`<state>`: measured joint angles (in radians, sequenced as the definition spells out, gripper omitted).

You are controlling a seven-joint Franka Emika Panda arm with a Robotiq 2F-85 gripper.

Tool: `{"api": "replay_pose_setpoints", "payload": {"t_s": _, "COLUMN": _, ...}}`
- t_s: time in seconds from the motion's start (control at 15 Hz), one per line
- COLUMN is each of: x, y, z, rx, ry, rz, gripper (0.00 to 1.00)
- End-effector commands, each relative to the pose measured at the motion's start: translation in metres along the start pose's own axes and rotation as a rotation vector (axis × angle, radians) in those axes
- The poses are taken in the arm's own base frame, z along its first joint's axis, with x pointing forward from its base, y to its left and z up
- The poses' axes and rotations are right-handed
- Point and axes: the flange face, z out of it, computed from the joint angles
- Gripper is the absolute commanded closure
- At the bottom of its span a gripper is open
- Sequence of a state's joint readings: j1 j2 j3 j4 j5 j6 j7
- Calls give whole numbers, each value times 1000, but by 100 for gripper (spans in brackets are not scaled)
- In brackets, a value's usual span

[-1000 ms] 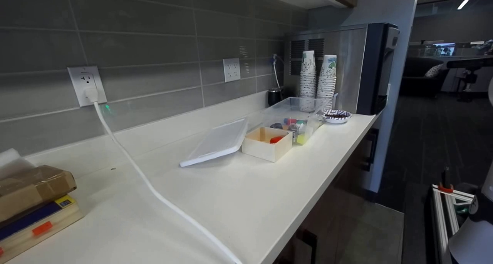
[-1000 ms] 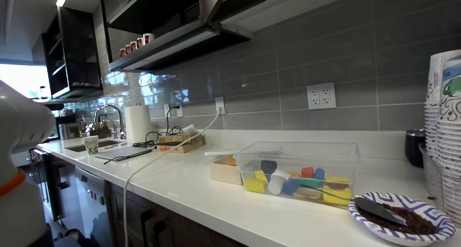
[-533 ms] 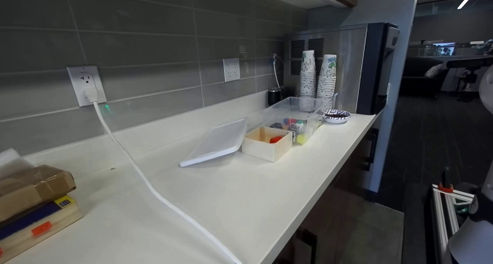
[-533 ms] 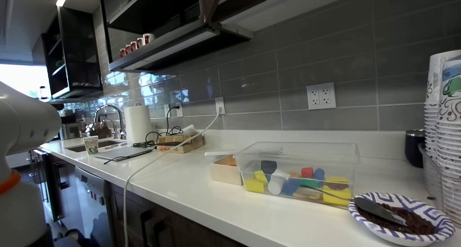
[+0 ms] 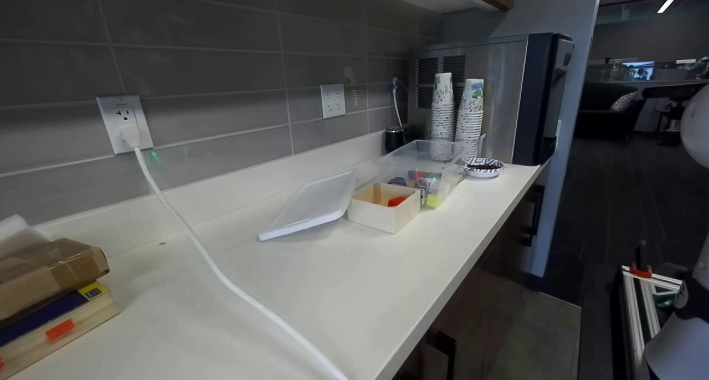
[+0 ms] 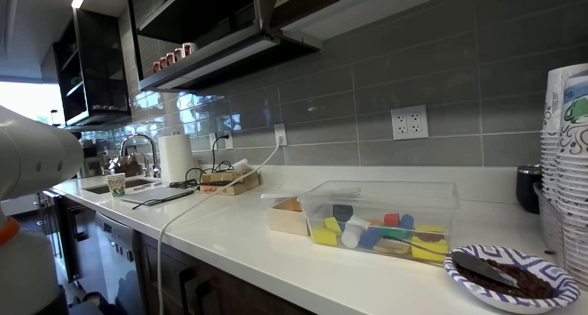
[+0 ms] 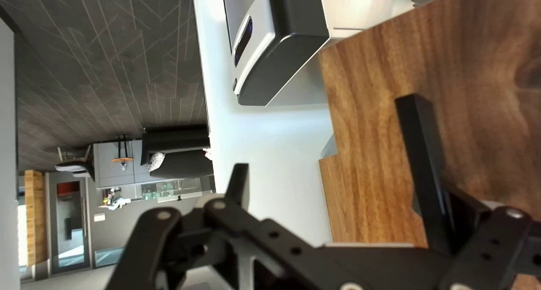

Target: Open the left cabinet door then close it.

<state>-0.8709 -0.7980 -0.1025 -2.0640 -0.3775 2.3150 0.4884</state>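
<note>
In the wrist view the fingers [image 7: 238, 183] stand wide apart, and the black handle [image 7: 426, 167] of the wooden cabinet door [image 7: 477, 104] shows between them, close by one; whether they touch I cannot tell. The door fills much of the right of that view. In both exterior views a clear bin [image 6: 413, 200] of coloured blocks [image 6: 325, 237] sits on the desk [image 6: 294, 255], with a small wooden box [image 6: 287, 221] just beside it
</note>
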Motion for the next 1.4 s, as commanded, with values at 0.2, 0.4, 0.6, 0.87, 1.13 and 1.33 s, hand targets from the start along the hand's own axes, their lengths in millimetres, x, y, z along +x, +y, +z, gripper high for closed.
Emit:
{"api": "replay_pose_setpoints", "payload": {"t_s": 0.2, "x": -28, "y": -3, "z": -30, "rx": -45, "ry": 44, "rz": -22, "gripper": 0}}
{"api": "replay_pose_setpoints", "payload": {"t_s": 0.4, "x": -35, "y": -6, "z": -31, "rx": -52, "ry": 40, "rz": -30, "gripper": 0}}
{"api": "replay_pose_setpoints", "payload": {"t_s": 0.6, "x": -37, "y": -6, "z": -28, "rx": -59, "ry": 32, "rz": -29, "gripper": 0}}
{"api": "replay_pose_setpoints", "payload": {"t_s": 0.87, "x": -34, "y": -6, "z": -23, "rx": -54, "ry": 26, "rz": -29, "gripper": 0}}
{"api": "replay_pose_setpoints", "payload": {"t_s": 1.13, "x": -29, "y": -8, "z": -20, "rx": -35, "ry": 30, "rz": -31, "gripper": 0}}
{"api": "replay_pose_setpoints", "payload": {"t_s": 1.33, "x": -21, "y": -9, "z": -18, "rx": -23, "ry": 41, "rz": -27, "gripper": 0}}
